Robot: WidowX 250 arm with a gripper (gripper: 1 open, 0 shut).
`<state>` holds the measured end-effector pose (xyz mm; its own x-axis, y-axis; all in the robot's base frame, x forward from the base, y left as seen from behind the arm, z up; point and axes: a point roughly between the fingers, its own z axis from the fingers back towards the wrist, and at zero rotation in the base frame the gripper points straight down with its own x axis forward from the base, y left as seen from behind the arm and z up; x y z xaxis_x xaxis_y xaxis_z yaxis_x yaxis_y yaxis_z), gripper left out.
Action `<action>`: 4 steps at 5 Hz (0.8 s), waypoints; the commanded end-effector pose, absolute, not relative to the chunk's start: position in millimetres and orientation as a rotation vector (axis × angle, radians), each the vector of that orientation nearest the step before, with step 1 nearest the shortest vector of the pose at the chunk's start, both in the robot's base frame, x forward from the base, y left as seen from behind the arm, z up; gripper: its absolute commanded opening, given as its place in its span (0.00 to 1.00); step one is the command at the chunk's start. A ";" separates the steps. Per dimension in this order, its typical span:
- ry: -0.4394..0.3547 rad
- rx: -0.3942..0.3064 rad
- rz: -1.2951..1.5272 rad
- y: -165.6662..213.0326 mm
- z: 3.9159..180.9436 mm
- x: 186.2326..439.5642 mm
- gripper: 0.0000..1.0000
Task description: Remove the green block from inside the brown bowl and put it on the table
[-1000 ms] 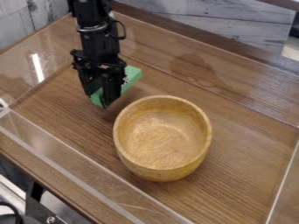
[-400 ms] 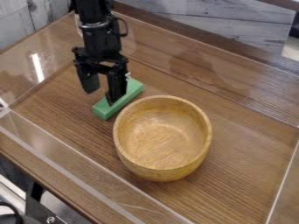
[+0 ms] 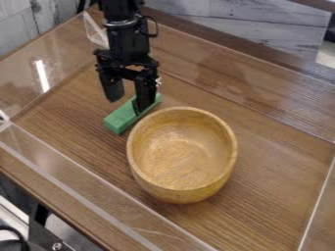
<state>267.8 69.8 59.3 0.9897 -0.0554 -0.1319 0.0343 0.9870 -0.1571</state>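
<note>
The green block lies flat on the table, just left of the brown bowl and outside it. The bowl is empty, its wooden floor fully visible. My gripper hangs above the block's far end with its black fingers spread apart and nothing between them. It is open and lifted clear of the block.
Clear acrylic walls run along the table's left and front edges. A bare stretch of wood-grain top extends right of the bowl and behind the arm.
The gripper opened and let go of the green block, which now lies on the table. The arm then rose and shifted slightly right and back.
</note>
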 end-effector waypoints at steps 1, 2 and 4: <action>0.066 -0.134 -0.064 61.9 80.0 282.3 1.00; 0.065 -0.136 -0.075 52.4 81.5 284.1 1.00; 0.060 -0.138 -0.090 37.7 81.1 287.7 1.00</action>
<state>277.0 37.4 60.9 0.9875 -0.0899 -0.1292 0.0687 0.9847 -0.1600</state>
